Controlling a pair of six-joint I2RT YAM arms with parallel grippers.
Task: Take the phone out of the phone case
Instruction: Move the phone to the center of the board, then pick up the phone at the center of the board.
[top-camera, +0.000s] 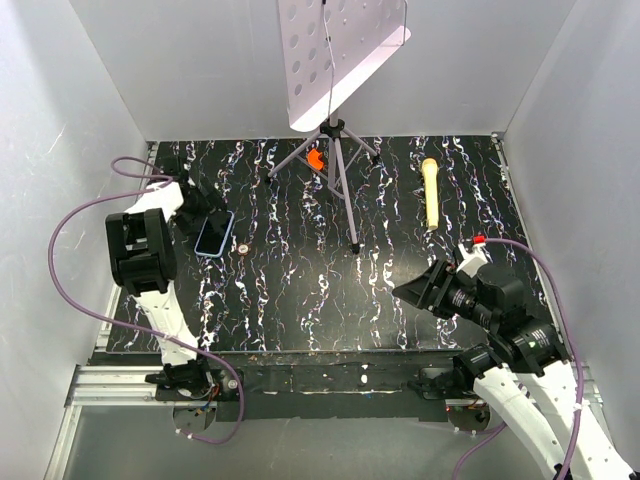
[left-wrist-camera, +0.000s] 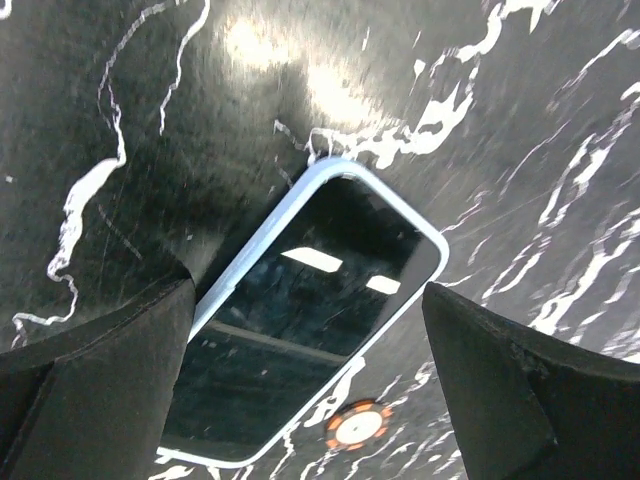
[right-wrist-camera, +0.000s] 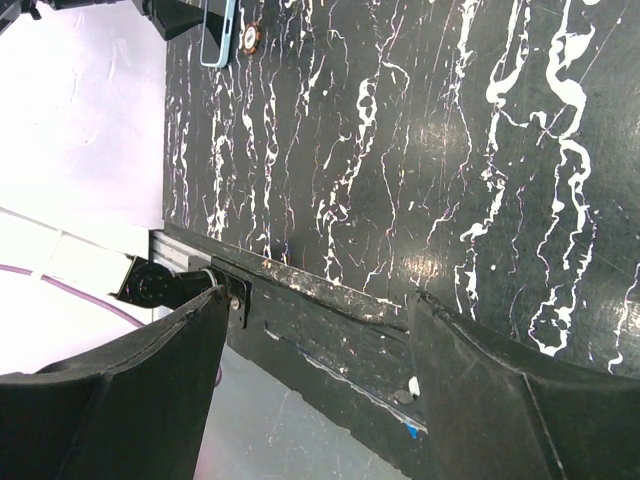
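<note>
A black table (top-camera: 400, 290) veined with white fills the floor of a white-walled booth. At its far edge stands a tripod stand (top-camera: 340, 150) carrying a perforated white board, with a yellow object (top-camera: 430, 192) lying to its right. The phone (top-camera: 214, 233) lies screen up at the far left of the table, its dark glass ringed all round by the light blue rim of the phone case (left-wrist-camera: 262, 241), so it sits inside the shell. A small round orange-and-white disc (left-wrist-camera: 356, 427) rests just beside the case. The left gripper (left-wrist-camera: 308, 295) hangs over the phone with its fingers spread wide, one on each side; whether either finger touches the case cannot be told. The right gripper (right-wrist-camera: 318, 298) is well apart from the phone, above the near right part of the table, fingers likewise spread and holding nothing
</note>
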